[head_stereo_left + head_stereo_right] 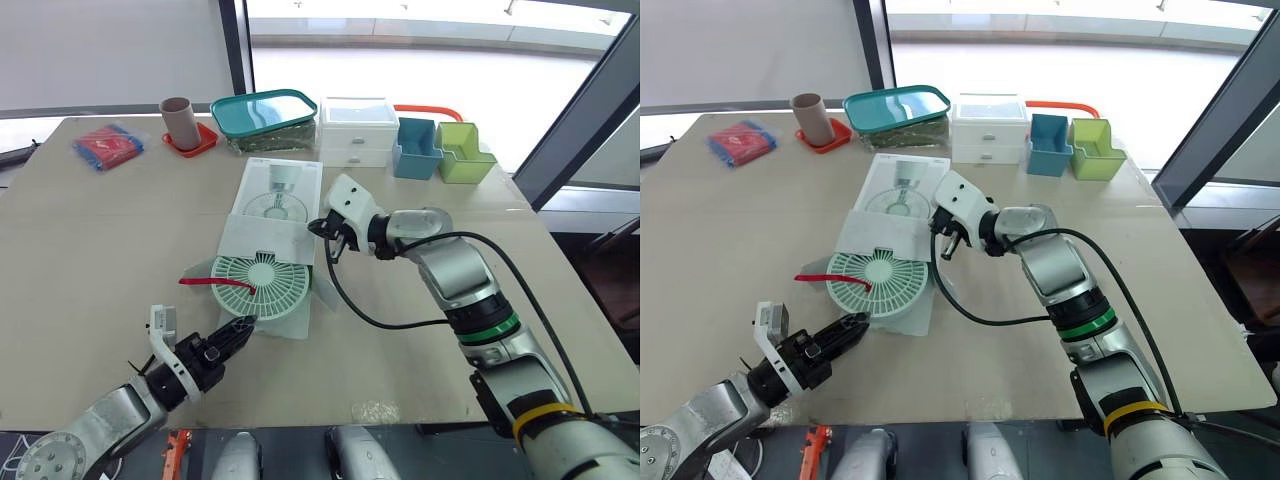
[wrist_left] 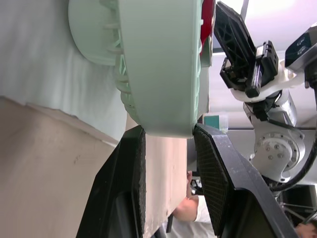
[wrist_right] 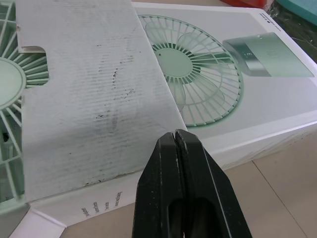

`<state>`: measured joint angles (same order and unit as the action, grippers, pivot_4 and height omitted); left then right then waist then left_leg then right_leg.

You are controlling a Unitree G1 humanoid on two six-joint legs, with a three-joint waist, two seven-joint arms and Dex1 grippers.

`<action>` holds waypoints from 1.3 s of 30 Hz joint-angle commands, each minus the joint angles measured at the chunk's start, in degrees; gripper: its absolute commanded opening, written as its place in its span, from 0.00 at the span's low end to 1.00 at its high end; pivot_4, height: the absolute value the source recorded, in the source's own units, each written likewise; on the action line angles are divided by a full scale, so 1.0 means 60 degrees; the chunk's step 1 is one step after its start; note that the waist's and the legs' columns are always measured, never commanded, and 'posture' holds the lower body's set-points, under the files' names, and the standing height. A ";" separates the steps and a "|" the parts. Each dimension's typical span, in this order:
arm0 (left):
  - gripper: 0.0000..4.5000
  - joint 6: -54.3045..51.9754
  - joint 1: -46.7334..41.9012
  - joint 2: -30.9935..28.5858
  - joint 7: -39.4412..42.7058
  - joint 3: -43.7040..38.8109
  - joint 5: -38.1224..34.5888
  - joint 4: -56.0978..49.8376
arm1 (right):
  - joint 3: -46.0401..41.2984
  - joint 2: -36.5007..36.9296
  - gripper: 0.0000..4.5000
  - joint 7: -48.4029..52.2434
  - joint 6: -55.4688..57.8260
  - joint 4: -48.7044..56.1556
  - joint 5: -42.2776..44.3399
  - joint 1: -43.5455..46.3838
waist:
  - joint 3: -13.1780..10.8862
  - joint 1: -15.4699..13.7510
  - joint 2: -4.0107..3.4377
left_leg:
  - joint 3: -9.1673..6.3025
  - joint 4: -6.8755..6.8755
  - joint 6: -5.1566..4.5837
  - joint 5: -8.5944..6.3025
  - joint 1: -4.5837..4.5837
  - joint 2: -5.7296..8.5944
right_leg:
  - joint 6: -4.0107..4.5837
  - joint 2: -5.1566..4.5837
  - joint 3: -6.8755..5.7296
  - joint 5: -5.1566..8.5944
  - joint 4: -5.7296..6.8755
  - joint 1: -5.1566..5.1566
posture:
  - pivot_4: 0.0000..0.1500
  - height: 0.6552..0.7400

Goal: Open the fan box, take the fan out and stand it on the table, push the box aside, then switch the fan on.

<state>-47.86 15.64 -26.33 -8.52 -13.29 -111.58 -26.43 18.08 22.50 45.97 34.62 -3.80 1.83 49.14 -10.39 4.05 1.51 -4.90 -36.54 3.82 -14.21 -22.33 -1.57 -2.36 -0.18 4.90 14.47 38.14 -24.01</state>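
Left gripper [image 1: 243, 326] of mine is parted, its tips at the near rim of the green fan [image 1: 262, 283]. The fan lies flat, half out of the open white box [image 1: 278, 195] on the table [image 1: 100, 240]. My right gripper [image 1: 331, 250] is pinched closed beside the box.

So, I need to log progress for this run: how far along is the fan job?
Done: the box flap is open and the fan lies flat, partly out of it. In hand: the left tool sits open astride the fan's rim; the right tool is shut beside the box. Left: lift the fan out, stand it up, push the box aside, switch on.
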 commanded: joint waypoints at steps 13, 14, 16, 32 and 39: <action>0.59 -0.0210 0.0826 -0.1213 0.2280 -0.0161 -0.0010 -0.0456 | -0.0094 -0.0164 0.00 -0.0027 -0.0308 -0.0070 -0.0030 0.0313 | -0.0002 0.0002 -0.0003 | 0.0003 0.0006 0.0000 -0.0001 -0.0003 -0.0003 | 0.0008 0.0000 -0.0001 0.0007 0.0000 -0.0006 | 1.00 1.00; 0.70 -0.0200 0.0841 -0.1239 0.2360 -0.0169 -0.0035 -0.0467 | -0.0094 -0.0170 0.00 -0.0026 -0.0314 -0.0073 -0.0031 0.0315 | -0.0002 0.0002 -0.0003 | 0.0003 0.0006 0.0000 0.0000 -0.0003 -0.0003 | 0.0009 0.0000 -0.0002 0.0007 0.0000 -0.0006 | 1.00 1.00; 0.84 -0.0336 0.0992 -0.1444 0.2705 -0.0266 0.0294 -0.0574 | -0.0076 -0.0205 0.00 -0.0012 -0.0336 -0.0070 -0.0028 0.0305 | -0.0002 0.0002 -0.0003 | 0.0002 0.0006 0.0000 0.0000 -0.0003 -0.0003 | 0.0009 0.0001 -0.0002 0.0007 0.0000 -0.0006 | 1.00 1.00; 0.99 -0.0959 0.1396 -0.3292 0.6756 -0.2550 0.2479 0.1095 | 0.0022 -0.0719 0.00 0.0104 -0.0909 -0.0687 -0.0053 0.0512 | -0.0009 0.0040 -0.0010 | 0.0020 0.0016 -0.0001 -0.0001 -0.0018 -0.0014 | 0.0029 0.0000 -0.0005 0.0021 0.0002 -0.0036 | 1.00 1.00; 0.99 -0.1318 0.0200 -0.3127 0.5865 -0.2199 0.1846 0.2015 | 0.0039 -0.0821 0.00 0.0125 -0.1054 -0.0809 -0.0094 0.0512 | -0.0008 0.0040 -0.0008 | 0.0017 0.0016 -0.0001 -0.0001 -0.0019 -0.0018 | 0.0032 -0.0006 -0.0016 0.0017 0.0006 -0.0039 | 1.00 1.00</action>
<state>-55.25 17.13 -45.44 27.05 -26.56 -98.93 -14.41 18.20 17.76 46.39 29.09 -9.27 1.55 50.56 -10.44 4.29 1.46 -4.80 -36.44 3.81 -14.22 -22.44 -1.68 -2.16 -0.22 4.79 14.57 38.18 -24.24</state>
